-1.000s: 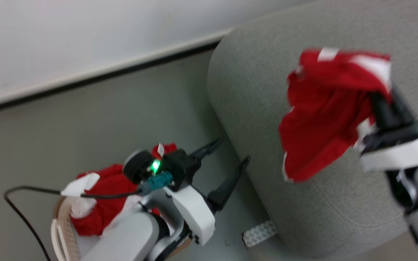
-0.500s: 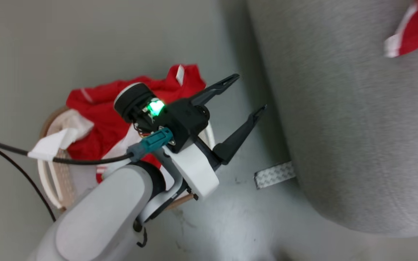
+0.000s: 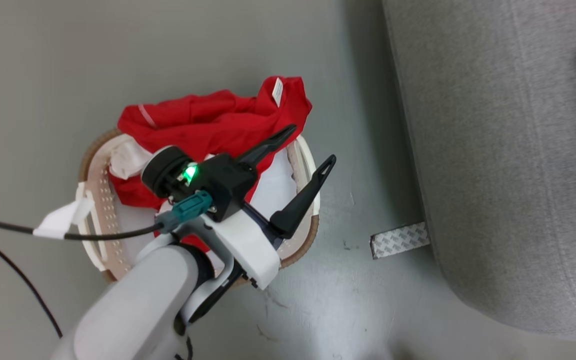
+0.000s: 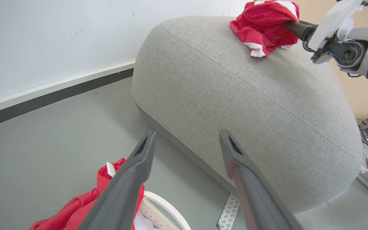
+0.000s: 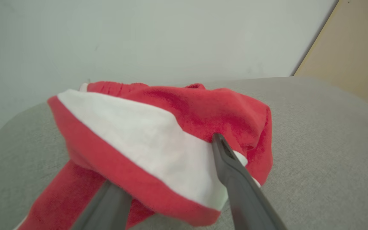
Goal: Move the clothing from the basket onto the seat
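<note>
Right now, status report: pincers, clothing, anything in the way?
Left pincer open above basket. Right pincer open at first red garment on seat. Second red garment in basket. No obstruction seen.

Two garments (image 3: 208, 120) (image 4: 264, 25), one basket (image 3: 102, 200), one sofa (image 3: 508, 150)

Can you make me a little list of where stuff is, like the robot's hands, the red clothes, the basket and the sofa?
Left gripper: open, empty, over the basket
Right gripper: open, fingers either side of the seat clothing
Basket: on the floor beside the seat
Basket clothing: red, heaped inside, spilling over the rim
Seat clothing: red and white, lying on the seat
Seat: grey sofa
</note>
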Robot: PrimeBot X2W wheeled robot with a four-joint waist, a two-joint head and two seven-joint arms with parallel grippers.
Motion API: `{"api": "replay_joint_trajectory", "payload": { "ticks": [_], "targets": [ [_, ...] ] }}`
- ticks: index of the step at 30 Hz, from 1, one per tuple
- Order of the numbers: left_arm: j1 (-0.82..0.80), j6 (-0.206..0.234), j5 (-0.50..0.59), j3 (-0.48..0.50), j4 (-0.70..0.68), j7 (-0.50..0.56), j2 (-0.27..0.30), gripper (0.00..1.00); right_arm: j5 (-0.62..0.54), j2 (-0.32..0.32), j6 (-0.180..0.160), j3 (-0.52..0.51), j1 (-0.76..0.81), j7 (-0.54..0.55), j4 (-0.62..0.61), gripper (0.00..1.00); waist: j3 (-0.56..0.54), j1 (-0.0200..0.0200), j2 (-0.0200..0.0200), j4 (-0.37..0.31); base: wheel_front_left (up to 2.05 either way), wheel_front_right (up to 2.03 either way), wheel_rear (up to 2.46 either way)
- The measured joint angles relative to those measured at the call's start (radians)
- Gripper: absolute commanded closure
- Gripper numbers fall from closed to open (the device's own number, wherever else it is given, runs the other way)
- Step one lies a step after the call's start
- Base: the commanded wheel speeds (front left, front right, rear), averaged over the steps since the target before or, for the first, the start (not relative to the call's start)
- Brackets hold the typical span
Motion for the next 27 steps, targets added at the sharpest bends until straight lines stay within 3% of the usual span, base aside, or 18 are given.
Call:
{"api": "replay_joint_trajectory", "payload": {
  "ticks": [9, 19, 27],
  "targets": [
    [0.079, 0.036, -0.009, 0.017, 0.064, -0.103, 0.003, 0.0, -0.012, 0.137, 0.0, 0.03, 0.236, -0.005, -0.207, 0.0, -0.129, -0.0002, 0.0, -0.016, 0.0, 0.0, 0.0],
    [0.236, 0.095, -0.063, 0.062, 0.203, -0.278, -0.021, 0.0, 0.016, 0.168, 0.0, 0.163, 0.524, -0.005, -0.405, 0.0, -0.342, -0.0005, 0.0, 0.001, 0.0, 0.0, 0.0],
    [0.37, 0.13, -0.1, 0.101, 0.294, -0.343, -0.05, 0.0, 0.07, 0.175, 0.0, 0.28, 0.703, -0.005, -0.49, 0.0, -0.503, -0.0006, 0.0, 0.051, 0.0, 0.0, 0.0]
  ]
}}
